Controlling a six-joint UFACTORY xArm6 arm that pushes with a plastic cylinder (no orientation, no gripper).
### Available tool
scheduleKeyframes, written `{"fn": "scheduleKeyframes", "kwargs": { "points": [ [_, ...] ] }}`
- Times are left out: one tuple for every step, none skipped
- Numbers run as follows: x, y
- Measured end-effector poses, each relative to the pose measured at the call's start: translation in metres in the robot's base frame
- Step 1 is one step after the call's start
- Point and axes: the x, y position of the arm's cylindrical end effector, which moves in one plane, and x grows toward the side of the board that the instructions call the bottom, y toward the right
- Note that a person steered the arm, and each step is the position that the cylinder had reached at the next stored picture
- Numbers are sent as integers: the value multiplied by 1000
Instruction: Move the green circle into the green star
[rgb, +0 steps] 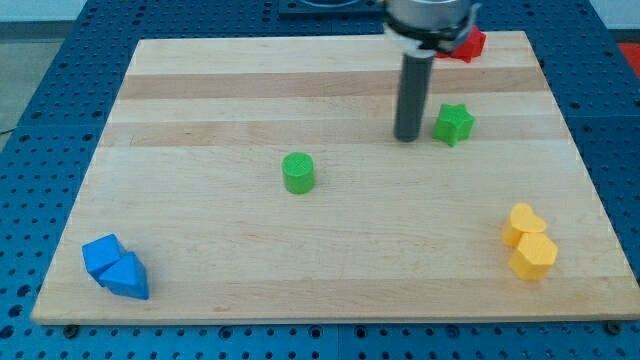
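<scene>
The green circle stands near the middle of the wooden board. The green star lies toward the view's upper right. My tip rests on the board just left of the green star, with a narrow gap between them, and well to the right of and above the green circle.
A red block sits at the board's top edge, partly hidden behind the rod. Two yellow blocks lie together at the lower right. Two blue blocks lie together at the lower left corner.
</scene>
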Motion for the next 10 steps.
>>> {"fn": "scheduleKeyframes", "kwargs": {
  "points": [
    [-6,58],
    [-7,48],
    [-7,-36],
    [-7,-135],
    [-2,-223],
    [35,-273],
    [73,-263],
    [82,-203],
    [68,-122],
    [66,-66]
  ]
}}
